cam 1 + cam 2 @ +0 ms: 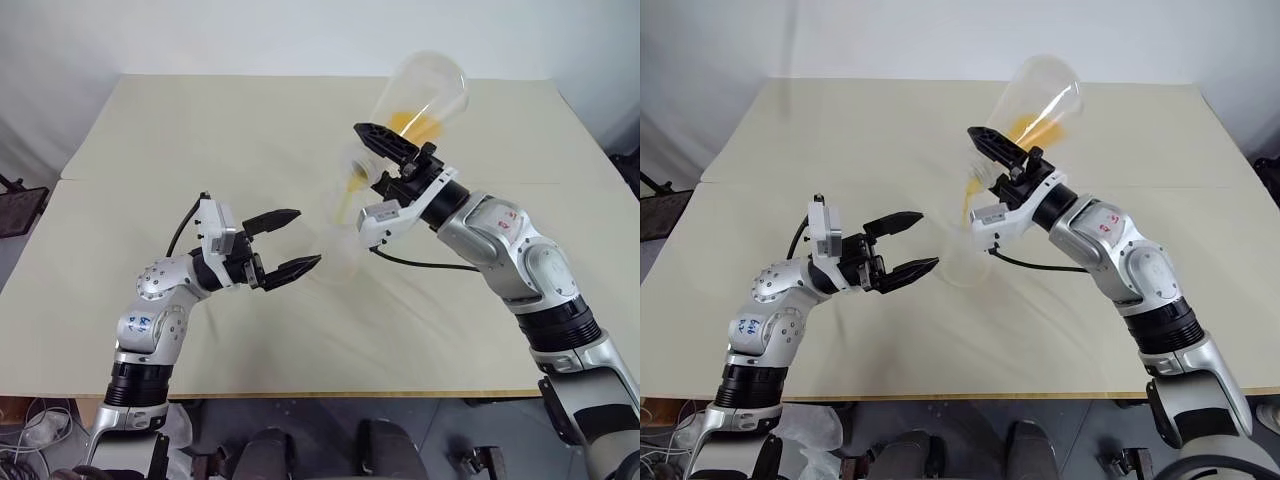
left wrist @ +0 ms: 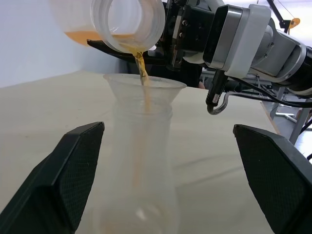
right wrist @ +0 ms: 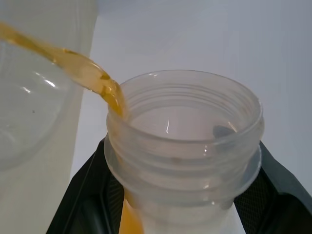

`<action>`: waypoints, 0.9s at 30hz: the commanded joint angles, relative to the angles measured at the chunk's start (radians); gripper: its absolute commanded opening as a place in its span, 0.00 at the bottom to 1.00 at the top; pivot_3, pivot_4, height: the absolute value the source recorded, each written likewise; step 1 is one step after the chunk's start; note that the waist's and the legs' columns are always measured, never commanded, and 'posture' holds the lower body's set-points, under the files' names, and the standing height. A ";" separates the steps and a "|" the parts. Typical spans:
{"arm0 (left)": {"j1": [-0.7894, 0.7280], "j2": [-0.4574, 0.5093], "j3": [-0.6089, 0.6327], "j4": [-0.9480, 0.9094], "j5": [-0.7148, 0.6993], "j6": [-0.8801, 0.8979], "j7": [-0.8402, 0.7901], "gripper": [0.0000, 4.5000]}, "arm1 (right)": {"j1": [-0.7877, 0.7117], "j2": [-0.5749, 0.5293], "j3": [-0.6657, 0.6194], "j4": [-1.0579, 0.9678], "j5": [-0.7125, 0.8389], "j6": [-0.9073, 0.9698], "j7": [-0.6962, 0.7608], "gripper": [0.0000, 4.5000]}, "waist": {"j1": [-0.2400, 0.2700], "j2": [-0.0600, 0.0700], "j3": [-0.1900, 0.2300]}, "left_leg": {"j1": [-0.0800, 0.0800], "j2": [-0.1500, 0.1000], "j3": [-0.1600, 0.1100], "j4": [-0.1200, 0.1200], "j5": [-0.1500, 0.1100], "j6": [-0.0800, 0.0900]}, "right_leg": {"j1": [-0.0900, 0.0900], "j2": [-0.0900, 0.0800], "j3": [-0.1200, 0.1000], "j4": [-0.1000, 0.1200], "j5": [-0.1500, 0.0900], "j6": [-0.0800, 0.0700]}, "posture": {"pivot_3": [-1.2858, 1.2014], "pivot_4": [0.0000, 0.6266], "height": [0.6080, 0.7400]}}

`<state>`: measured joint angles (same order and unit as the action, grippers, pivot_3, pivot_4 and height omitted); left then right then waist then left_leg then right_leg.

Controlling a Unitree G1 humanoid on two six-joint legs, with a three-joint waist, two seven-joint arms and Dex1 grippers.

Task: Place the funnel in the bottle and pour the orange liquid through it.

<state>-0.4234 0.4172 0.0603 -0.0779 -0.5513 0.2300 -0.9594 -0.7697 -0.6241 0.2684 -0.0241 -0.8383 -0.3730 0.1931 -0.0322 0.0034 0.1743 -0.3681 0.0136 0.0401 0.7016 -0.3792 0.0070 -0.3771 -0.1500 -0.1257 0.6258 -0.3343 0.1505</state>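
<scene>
A small clear bottle point(image 2: 144, 161) stands upright on the beige table point(image 1: 200, 130) with the clear funnel point(image 2: 145, 87) seated in its mouth. My left gripper point(image 1: 308, 237) is open, one finger on each side of the bottle and neither touching it. My right gripper point(image 1: 375, 160) is shut on the neck of a larger clear flask point(image 1: 425, 95), which is tilted mouth-down above the funnel. Orange liquid point(image 1: 415, 122) pools in the flask's lower side. A thin orange stream point(image 2: 141, 68) falls from the flask's mouth into the funnel and runs down inside the bottle.
The table runs wide to the left and right of the bottle, with a seam point(image 1: 130, 180) across its middle. Its front edge point(image 1: 300, 393) lies close to me. A dark object point(image 1: 15, 205) stands off the table at the far left.
</scene>
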 commanded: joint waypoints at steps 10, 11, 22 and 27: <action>-0.002 0.000 0.001 -0.039 -0.004 -0.011 0.002 1.00 | -0.014 -0.004 -0.013 -0.013 -0.023 -0.015 -0.036 0.55 | 0.000 0.000 0.000 | 0.000 0.000 0.000 0.000 0.000 0.000 | 0.000 0.000 0.000 0.000 0.000 0.000 | 0.52 0.24 1.00; -0.002 0.000 0.000 -0.039 -0.003 -0.012 0.002 1.00 | -0.016 -0.006 -0.013 -0.015 -0.041 -0.015 -0.050 0.55 | 0.000 0.000 0.000 | 0.000 0.000 0.000 0.000 0.000 0.000 | 0.000 0.000 0.000 0.000 0.000 0.000 | 0.52 0.24 1.00; -0.003 -0.002 0.002 -0.037 -0.003 -0.017 0.001 1.00 | -0.031 0.000 -0.009 0.004 -0.061 -0.030 -0.060 0.55 | 0.000 0.000 0.000 | 0.000 0.000 0.000 0.000 0.000 0.000 | 0.000 0.000 0.000 0.000 0.000 0.000 | 0.52 0.24 1.00; -0.002 -0.001 0.003 -0.039 -0.007 -0.013 -0.001 1.00 | -0.046 -0.010 -0.011 0.014 -0.085 -0.043 -0.088 0.55 | 0.000 0.000 0.000 | 0.000 0.000 0.000 0.000 0.000 0.000 | 0.000 0.000 0.000 0.000 0.000 0.000 | 0.52 0.24 1.00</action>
<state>-0.4233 0.4153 0.0596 -0.0779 -0.5510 0.2290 -0.9588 -0.7822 -0.6244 0.2702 0.0105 -0.9219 -0.4026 0.1366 -0.0327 0.0034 0.1743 -0.3680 0.0137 0.0401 0.7015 -0.3792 0.0070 -0.3771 -0.1500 -0.1257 0.6258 -0.3343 0.1504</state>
